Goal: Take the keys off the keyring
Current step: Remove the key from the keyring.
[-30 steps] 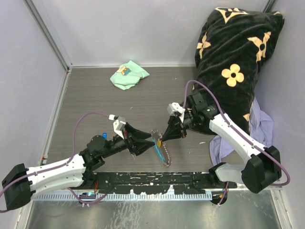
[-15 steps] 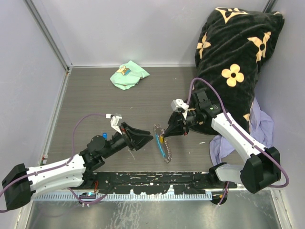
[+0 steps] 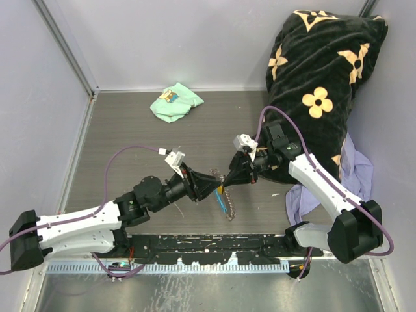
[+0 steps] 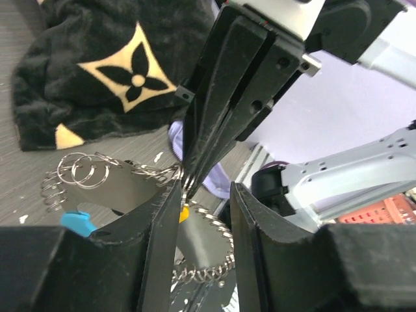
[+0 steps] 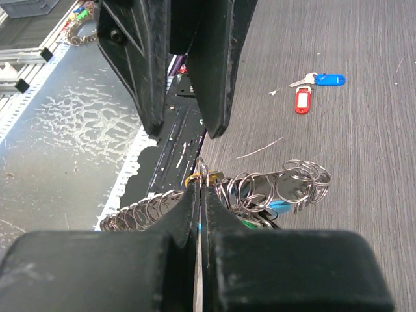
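The keyring [image 5: 203,170] is a small silvery ring, and my right gripper [image 5: 201,185] is shut on it. Linked rings of its chain [image 5: 140,213] trail off to both sides, and a yellowish tag [image 4: 184,212] hangs just under the ring. The sky-blue fob [image 5: 281,207] and a green tag [image 5: 250,223] lie beneath. My left gripper [image 4: 205,188] stands open, one jaw on each side of the right gripper's tip [image 4: 188,182]. A blue-tagged key [image 5: 328,79] and a red-tagged key [image 5: 301,101] lie loose on the table. From above, both grippers [image 3: 220,185] meet over the chain [image 3: 225,207].
A mint-green cloth [image 3: 175,102] lies at the back of the table. A black flowered blanket [image 3: 318,71] fills the back right corner, with a lilac cloth [image 3: 356,174] below it. The black rail [image 3: 208,246] runs along the near edge.
My left gripper has moved right to the right gripper's tip, and its jaws have narrowed. The right gripper shifted slightly right early on, still holding the ring.
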Tool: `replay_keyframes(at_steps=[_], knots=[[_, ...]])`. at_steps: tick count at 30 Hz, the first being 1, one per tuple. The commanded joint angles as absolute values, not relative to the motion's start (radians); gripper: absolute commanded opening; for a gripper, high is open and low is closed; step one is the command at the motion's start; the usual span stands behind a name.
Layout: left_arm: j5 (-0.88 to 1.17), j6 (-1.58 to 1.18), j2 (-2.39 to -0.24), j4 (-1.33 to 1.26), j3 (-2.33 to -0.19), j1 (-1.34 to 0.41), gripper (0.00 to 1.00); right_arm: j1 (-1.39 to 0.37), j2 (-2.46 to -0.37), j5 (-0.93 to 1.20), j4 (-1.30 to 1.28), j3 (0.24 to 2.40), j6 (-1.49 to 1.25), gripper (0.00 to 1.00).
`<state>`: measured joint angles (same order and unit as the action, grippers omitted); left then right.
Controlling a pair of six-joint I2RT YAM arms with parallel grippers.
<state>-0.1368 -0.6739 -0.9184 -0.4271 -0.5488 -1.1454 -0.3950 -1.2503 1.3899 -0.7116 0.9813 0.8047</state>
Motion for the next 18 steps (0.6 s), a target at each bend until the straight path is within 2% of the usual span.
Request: replay_keyframes(at_steps=[1,18], knots=[[-0.177,-0.633,-0.939,-0.363,-0.603,-1.155,0.36,-0.391,-1.22,1.455,-0.683,0.989,0.793,0.01],[-0.149,-0.607,-0.965,-0.317,-0.644,-1.157,0.3,-0.392,-1.218,1.454,-0.674,0.982,0.786,0.01]])
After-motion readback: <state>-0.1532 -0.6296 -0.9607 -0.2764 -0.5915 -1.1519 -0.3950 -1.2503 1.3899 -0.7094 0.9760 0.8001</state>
